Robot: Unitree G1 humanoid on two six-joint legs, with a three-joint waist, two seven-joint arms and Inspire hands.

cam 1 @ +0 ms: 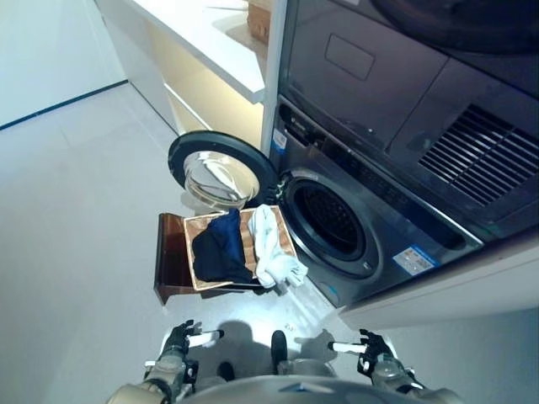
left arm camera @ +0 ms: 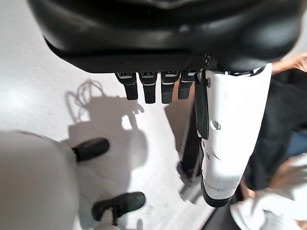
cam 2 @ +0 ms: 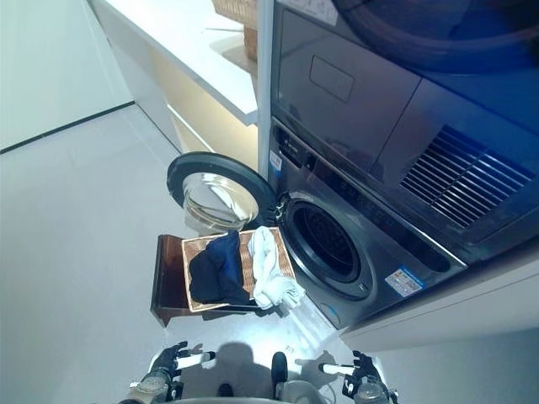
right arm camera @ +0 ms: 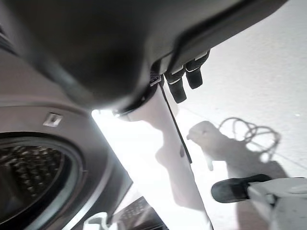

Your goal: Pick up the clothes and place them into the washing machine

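A wicker basket (cam 1: 202, 222) on a brown wooden stand sits on the floor in front of the washing machine (cam 1: 396, 168). In it lie dark blue clothes (cam 1: 221, 248) and, beside them, a white garment (cam 1: 269, 244) that hangs over the rim nearest the machine. The round door (cam 1: 221, 172) stands swung wide, showing the dark drum (cam 1: 333, 220). My left hand (cam 1: 177, 340) and right hand (cam 1: 372, 347) hang low, well short of the basket. Each has its fingers open, its white-covered thumb out, and holds nothing. The left wrist view catches the dark cloth (left arm camera: 283, 124) past the thumb.
A white counter (cam 1: 210, 42) with lit shelves beneath runs along the wall left of the machine, with a woven basket (cam 1: 259, 21) on top. A dryer is stacked above the washer. Pale tiled floor (cam 1: 76, 210) spreads to the left of the basket stand.
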